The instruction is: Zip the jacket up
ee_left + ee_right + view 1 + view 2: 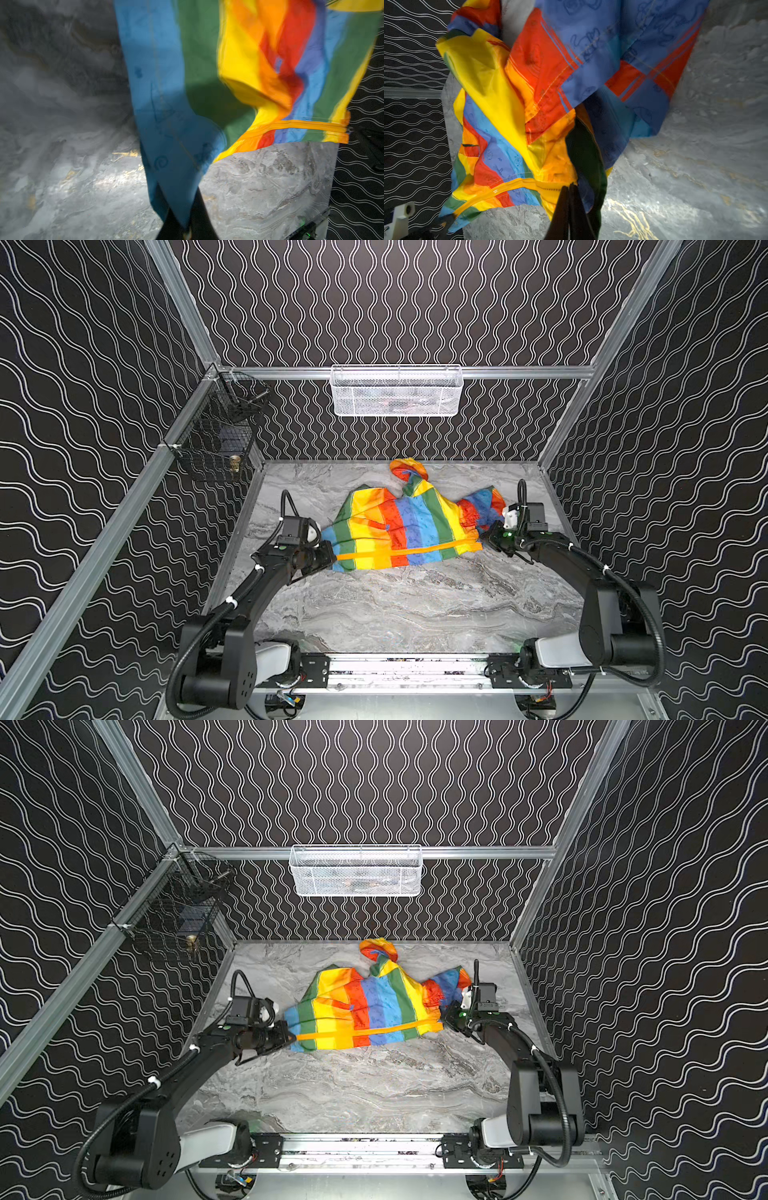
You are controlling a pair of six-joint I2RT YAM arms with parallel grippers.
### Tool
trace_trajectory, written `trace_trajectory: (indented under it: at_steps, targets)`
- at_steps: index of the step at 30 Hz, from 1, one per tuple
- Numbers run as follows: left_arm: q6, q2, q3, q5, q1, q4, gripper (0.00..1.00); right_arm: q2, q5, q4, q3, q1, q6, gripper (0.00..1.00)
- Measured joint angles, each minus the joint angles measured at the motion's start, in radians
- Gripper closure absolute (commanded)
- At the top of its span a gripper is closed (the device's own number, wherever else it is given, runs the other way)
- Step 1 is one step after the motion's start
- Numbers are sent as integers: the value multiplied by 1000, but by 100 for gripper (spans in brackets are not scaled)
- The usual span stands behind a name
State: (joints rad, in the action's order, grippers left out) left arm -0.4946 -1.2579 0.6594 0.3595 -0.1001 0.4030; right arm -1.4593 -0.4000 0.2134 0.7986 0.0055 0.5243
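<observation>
The rainbow-striped jacket (411, 526) lies crumpled across the far half of the marble table (395, 605), seen in both top views, hood bunched at its right end. Its orange zipper band (407, 551) runs closed along the near edge. My left gripper (332, 558) is at the jacket's left end; in the left wrist view its fingers (200, 216) hold blue fabric between them. At the right end, by the zipper band's end, is my right gripper (484, 537). In the right wrist view the right gripper (568, 187) is pinched shut on the yellow-orange edge.
A white mesh basket (397, 391) hangs on the back rail. A black wire basket (220, 435) hangs at the left rear corner. Patterned walls close in three sides. Both arm bases sit on the rail (407, 670) at the front edge.
</observation>
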Motion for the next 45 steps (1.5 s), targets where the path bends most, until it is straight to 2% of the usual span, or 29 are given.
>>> trace_trajectory:
  at_steps: [2,3,5,6,7,16,21,24,30,34,38,41,45]
  targets:
    - [-4,-10,-20,-15,0,-11,48,-8,14,8,1,0,-10,39]
    - [-5,-8,-23,-21,2,-11,3,-6,25,16,5,0,-13,29]
    - [-4,13,-17,-51,7,-3,2,19,57,37,20,-2,-18,16]
    - [-4,34,-6,-65,11,11,2,39,74,49,32,-2,-21,2]
    - [-5,57,8,-76,14,21,2,61,92,60,47,-3,-24,1]
    - [65,347,192,-214,16,27,1,259,317,117,177,-12,-39,1]
    - [142,416,212,-281,16,-115,1,399,325,-56,100,-13,-49,1]
    - [184,421,212,-292,16,-217,1,456,384,-184,15,-13,-16,1]
    - [282,386,174,-227,15,-426,2,481,530,-375,-120,-13,-72,1]
    - [329,315,69,-338,15,-462,1,446,664,-459,-227,-13,-149,1]
    - [374,240,-147,-489,16,-537,1,425,739,-552,-393,-13,-223,1]
    - [404,154,-285,-565,16,-684,1,396,761,-682,-514,-13,-263,1]
    - [425,-17,-339,-628,16,-896,1,298,760,-877,-612,-13,-303,1]
